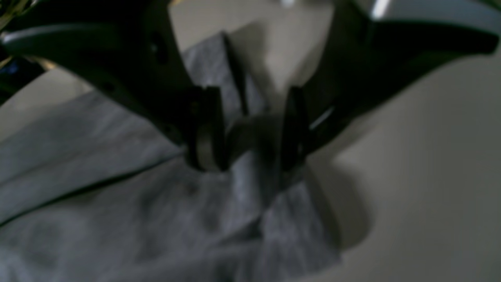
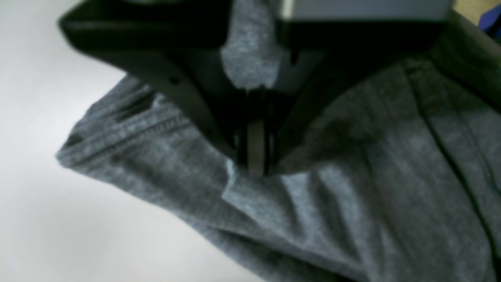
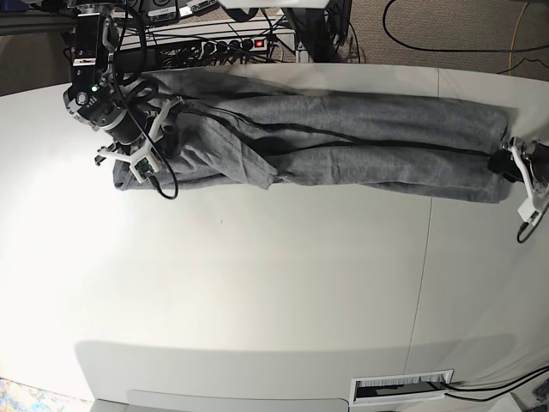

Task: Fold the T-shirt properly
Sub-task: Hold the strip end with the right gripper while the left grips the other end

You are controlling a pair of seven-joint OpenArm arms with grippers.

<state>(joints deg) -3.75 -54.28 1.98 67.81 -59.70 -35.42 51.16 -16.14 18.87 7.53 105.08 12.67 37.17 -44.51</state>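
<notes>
One T-shirt (image 3: 343, 137), plain heather grey, laid in a long band along the far edge of the table (image 3: 257, 292), reaching from near the far left corner almost to the right edge. Folded lengthwise, with dark fold lines along the band and a loose flap hanging toward the table's middle at the left end.

Two grippers, one at each end of the band.

Right gripper (image 2: 256, 156): at the left end of the band in the base view (image 3: 129, 159). Jaws drawn together, pinching a bunch of grey fabric; a tuft of cloth seen above the pinch in the wrist view. A stitched hem edge (image 2: 129, 133) just beside the fingers, pointing out over bare tabletop.

Left gripper (image 1: 250, 133): at the right end of the band in the base view (image 3: 515, 167), near the table's right edge. Jaws standing part open, a clear gap between the two fingers (image 1: 207, 129). Fingertips low over the T-shirt's corner (image 1: 289, 223); whether they touch the cloth cannot be told, the wrist view being blurred. Nothing gripped.

Table: white top, one seam line running from far edge to near edge on the right side.

Cables and a power strip (image 3: 232, 43) behind the far edge.
</notes>
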